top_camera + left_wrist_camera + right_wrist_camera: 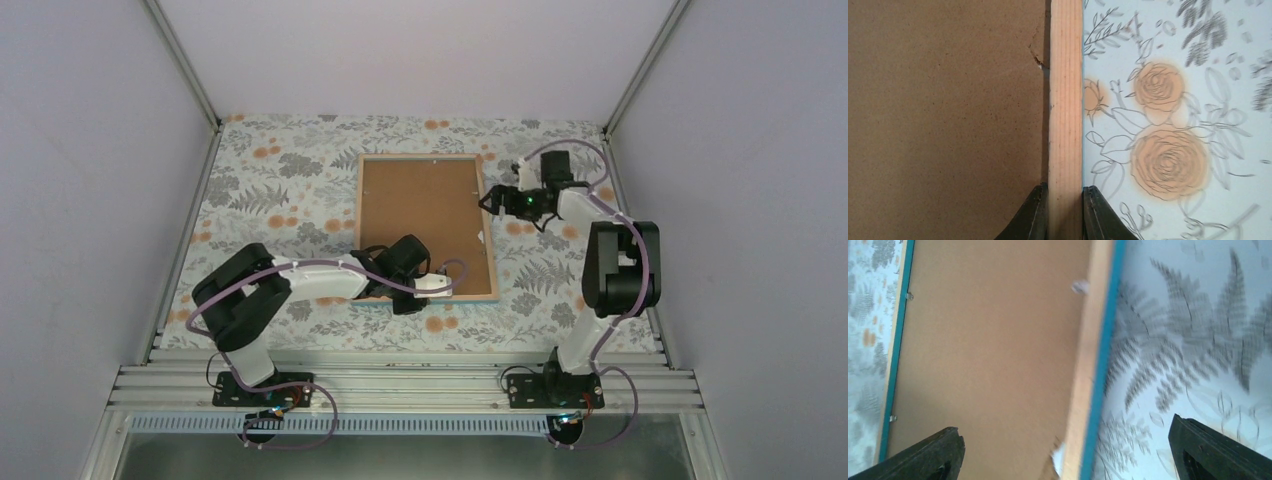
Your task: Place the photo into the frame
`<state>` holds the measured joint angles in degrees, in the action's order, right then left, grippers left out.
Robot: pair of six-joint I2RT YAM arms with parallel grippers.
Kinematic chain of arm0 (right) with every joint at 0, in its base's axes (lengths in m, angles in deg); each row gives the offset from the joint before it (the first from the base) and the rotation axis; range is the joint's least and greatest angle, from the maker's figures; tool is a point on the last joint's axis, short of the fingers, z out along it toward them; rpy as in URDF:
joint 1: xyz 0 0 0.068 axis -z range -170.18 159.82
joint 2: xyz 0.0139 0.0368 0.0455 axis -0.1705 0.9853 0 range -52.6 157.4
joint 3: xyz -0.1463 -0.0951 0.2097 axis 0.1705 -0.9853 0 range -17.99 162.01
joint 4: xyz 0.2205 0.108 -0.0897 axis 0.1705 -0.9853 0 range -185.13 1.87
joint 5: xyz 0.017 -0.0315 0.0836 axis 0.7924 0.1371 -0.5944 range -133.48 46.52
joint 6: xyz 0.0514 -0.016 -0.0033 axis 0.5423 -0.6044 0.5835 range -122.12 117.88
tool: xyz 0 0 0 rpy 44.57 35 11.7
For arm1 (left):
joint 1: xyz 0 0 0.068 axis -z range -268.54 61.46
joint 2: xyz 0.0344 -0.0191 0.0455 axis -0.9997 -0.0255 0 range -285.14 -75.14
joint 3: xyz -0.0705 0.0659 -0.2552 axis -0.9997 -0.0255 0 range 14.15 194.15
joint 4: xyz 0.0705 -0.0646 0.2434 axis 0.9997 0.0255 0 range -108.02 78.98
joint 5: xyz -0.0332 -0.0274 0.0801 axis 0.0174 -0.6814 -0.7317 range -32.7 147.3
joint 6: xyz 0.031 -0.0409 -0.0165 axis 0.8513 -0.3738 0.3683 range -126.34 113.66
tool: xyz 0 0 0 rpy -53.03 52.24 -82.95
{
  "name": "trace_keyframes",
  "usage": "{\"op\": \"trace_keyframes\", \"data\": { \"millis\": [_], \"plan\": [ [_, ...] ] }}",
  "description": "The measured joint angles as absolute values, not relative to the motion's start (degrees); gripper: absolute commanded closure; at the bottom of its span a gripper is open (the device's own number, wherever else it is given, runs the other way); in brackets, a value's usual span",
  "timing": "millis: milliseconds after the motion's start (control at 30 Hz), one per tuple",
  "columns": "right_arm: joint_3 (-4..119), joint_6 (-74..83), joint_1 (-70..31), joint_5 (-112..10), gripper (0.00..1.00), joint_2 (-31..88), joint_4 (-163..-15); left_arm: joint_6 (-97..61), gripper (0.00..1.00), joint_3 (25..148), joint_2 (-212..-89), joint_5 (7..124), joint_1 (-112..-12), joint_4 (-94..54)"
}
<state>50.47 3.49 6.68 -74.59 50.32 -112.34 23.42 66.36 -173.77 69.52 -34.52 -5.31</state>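
Note:
The frame [425,225] lies face down in the middle of the table, with its brown backing board [420,215] up inside the light wood rails. The photo is hidden from every view. My left gripper [405,298] is at the frame's near rail. In the left wrist view it [1065,192] is shut on the wood rail [1065,100], with one finger on each side. My right gripper [490,203] hovers at the frame's right edge. In the right wrist view it [1068,440] is wide open and empty over the turquoise-rimmed rail [1093,365] and the backing board [993,340].
A floral tablecloth [280,180] covers the table. Grey walls with metal posts [185,70] close in the left, the right and the back. Small metal tabs [909,296] sit along the frame's opposite rail. The backing board has a chipped edge [1037,57].

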Motion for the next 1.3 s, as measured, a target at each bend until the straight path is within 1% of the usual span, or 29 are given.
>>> {"op": "trace_keyframes", "data": {
  "millis": [167, 233, 400, 533, 567, 700, 867, 1000, 1100, 1133, 1167, 1200, 1233, 1300],
  "plan": [
    [42.76, 6.44, 13.46, -87.14, 0.0, 50.23, -110.77, 22.21, 0.98, 66.36, -168.19, 71.91, -35.09, -2.03],
    [39.76, 8.84, 14.73, -92.51, 0.0, 50.23, -108.62, 21.56, 0.98, 66.36, -165.99, 73.28, -35.5, -1.57],
    [36.73, 14.9, 13.39, -102.9, 0.0, 50.78, -103.64, 21.06, 0.98, 66.34, -162.64, 76.89, -36.64, -1.13],
    [37.25, 19.55, 11.86, -108.43, 0.04, 53.46, -99.36, 21.12, 0.98, 66.14, -161.83, 78.94, -36.79, -1.07],
    [37.56, 20.43, 11.54, -109.08, 0.07, 54.34, -98.9, 21.28, 0.98, 65.92, -161.75, 79.34, -36.79, -1.09],
    [38.26, 25.5, 10.44, -111.09, 0.28, 58.51, -95.49, 22.37, 0.98, 65.05, -161.37, 80.74, -36.79, -1.05],
    [38.78, 31.14, 9.94, -113.1, 0.47, 61.88, -92.52, 24.34, 0.98, 64.91, -160.52, 81.83, -36.79, -0.52],
    [40.18, 33.06, 9.94, -113.43, 0.78, 62.16, -92.21, 25.93, 0.97, 64.81, -159.89, 81.52, -36.79, -0.35],
    [42.23, 32.12, 9.94, -113.32, 0.93, 62.1, -94.18, 27.22, 0.96, 64.63, -159.08, 79.67, -36.86, -0.65],
    [43.02, 31.77, 9.94, -113.65, 0.96, 61.86, -94.85, 27.66, 0.95, 64.63, -158.84, 78.9, -36.9, -0.76],
    [43.63, 31.55, 9.94, -113.72, 0.96, 61.46, -95.66, 27.92, 0.93, 64.65, -158.73, 78.46, -36.95, -0.74],
    [44.38, 31.03, 9.9, -112.82, 0.96, 60.7, -96.89, 28.36, 0.89, 64.87, -158.69, 77.81, -36.97, -0.67],
    [45.07, 30.76, 9.9, -112.14, 0.96, 59.85, -98.15, 28.75, 0.84, 65.22, -158.69, 77.28, -37.06, -0.37],
    [46.32, 30.13, 9.94, -111.38, 0.96, 58.54, -100.21, 29.3, 0.7, 66.62, -158.69, 76.56, -37.34, 0.88]
  ]
}}
